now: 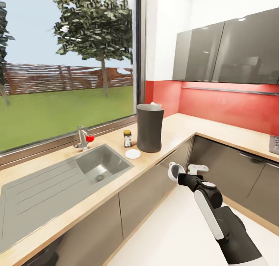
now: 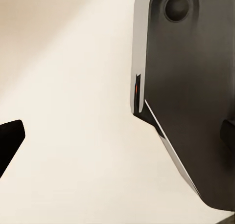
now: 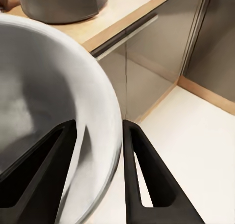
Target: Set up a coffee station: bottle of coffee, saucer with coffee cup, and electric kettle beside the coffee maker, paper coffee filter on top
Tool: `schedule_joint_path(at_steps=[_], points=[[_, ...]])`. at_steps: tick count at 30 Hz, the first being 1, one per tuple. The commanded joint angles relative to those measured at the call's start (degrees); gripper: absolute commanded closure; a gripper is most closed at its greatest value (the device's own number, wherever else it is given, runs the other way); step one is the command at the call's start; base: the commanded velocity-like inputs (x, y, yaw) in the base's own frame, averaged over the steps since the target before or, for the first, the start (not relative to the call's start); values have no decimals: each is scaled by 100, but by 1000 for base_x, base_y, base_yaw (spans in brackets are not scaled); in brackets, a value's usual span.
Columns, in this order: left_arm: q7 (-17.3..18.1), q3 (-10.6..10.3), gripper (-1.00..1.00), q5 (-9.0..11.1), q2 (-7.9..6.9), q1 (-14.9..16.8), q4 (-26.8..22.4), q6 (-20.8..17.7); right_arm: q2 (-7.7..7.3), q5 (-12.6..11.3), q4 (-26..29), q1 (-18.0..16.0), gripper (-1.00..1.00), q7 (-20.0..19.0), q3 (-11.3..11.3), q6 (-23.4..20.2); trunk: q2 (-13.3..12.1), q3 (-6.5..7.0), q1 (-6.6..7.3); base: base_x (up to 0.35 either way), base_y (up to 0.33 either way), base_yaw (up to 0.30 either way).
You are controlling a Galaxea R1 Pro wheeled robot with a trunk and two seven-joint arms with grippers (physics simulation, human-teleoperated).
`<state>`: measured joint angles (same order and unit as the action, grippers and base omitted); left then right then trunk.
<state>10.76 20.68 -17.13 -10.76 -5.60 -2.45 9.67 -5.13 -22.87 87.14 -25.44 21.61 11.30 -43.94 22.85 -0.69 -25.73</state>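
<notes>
Countertop point(image 1: 182, 128): an L-shaped wooden run under a wide window, red backsplash and grey wall cabinets over its right leg.
Sink point(image 1: 101, 161): a steel basin with a drainboard set into the window leg, a tap with a red knob behind it.
Coffee maker point(image 1: 149, 127): a tall dark cylinder standing on the counter just right of the sink, something pale showing above its rim, too small to name.
Right gripper point(image 1: 179, 171): held out over the floor in front of the lower cabinets, below counter height; the right wrist view shows its two dark fingers point(image 3: 142, 175) pinching the wall of the coffee cup point(image 3: 54, 101), one finger inside the bowl and one outside.
Left gripper: the left wrist view gives pale floor and a dark robot panel, with a dark tip at each side edge; it is spread wide open.
Bottle of coffee point(image 1: 127, 138): small, yellow-capped, already on the counter just beside the coffee maker.
Saucer point(image 1: 133, 154): a white disc at the counter's front, near the coffee maker's base and bare.
Step in hand: by appearances, carrying the cup to the saucer.
Next move: raise the cup above counter height, reach forward and left, and lower it squarely onto the saucer without clipping the coffee maker or bottle.
</notes>
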Motion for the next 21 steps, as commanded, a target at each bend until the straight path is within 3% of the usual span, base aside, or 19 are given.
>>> schedule_joint_path(at_steps=[1, 13, 21], points=[[22, 53, -100, -51, 2, -3, -10, 9, -6, -60, 5, -3, 100, 54, 13, -9, 8, -7, -6, 286, -125, 276], [22, 63, -100, -53, 2, -3, -5, 9, -6, -60, 5, -5, 100, 54, 13, -9, 8, -7, -6, 287, -123, 276], [10, 65, -100, -67, -19, -9, 15, 3, -6, -60, 5, -5, 100, 54, 13, -9, 8, -7, -6, 179, -141, 276]])
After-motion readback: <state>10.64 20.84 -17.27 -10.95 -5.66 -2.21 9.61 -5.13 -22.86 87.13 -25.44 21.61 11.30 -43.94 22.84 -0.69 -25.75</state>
